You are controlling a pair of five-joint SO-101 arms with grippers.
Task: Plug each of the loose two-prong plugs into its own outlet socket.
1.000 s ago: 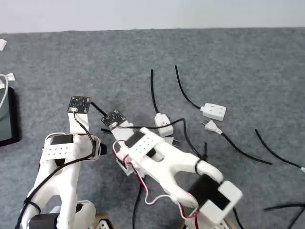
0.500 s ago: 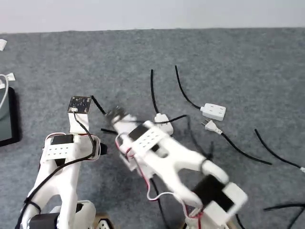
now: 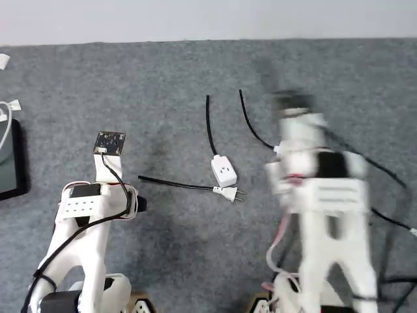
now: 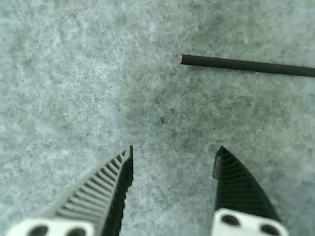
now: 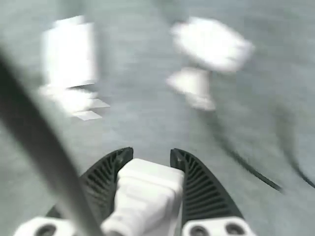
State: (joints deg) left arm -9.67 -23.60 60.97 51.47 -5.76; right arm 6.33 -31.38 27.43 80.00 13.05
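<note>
Holding a white outlet socket tight between its jaws, the right gripper [image 5: 151, 154] hangs over the table's right side, so the step looks like carrying it toward a plug. Next, the held socket needs setting down on the right. The left gripper [image 4: 172, 157] gapes wide near a cable end [image 4: 181, 59].

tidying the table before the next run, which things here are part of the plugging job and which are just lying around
For the job: outlet socket, two-prong plug beside it, its black cord, white piece held in the right pincer.
Lying about: dark flat device at far left, white scraps near it.
</note>
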